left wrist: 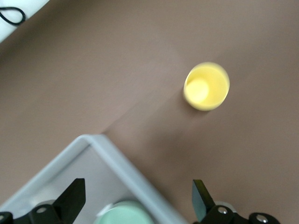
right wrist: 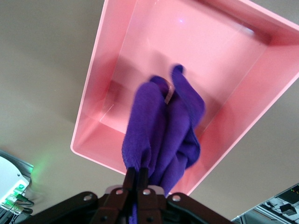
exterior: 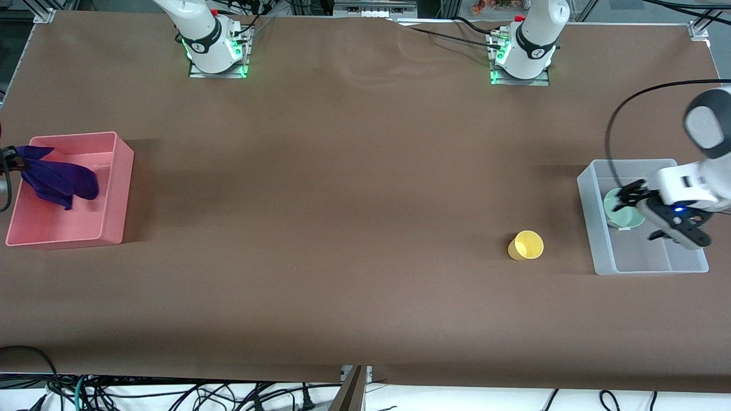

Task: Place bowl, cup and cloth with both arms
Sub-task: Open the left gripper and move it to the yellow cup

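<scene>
Yellow cup (exterior: 526, 245) standing upright on table (exterior: 342, 228), beside clear bin (exterior: 602, 251). Left gripper (exterior: 642, 220) hovering over bin, jaws apart, green bowl (exterior: 619, 210) lying inside. Right gripper (right wrist: 138, 179) dangling purple cloth (exterior: 57, 178), jaws clamped, over pink bin (exterior: 114, 188).

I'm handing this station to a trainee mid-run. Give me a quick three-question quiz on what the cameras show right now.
1. True or false: the purple cloth lies loose in the pink bin, released by the right gripper.
2. Where does the yellow cup stand? A) in the clear bin B) on the table beside the clear bin C) in the pink bin
3. Fill in: the left gripper, fingers open, is over the clear bin, right by the mint-green ____.

Key: 1 false, the right gripper is shut on it above the bin; 2 B; 3 bowl.
</scene>
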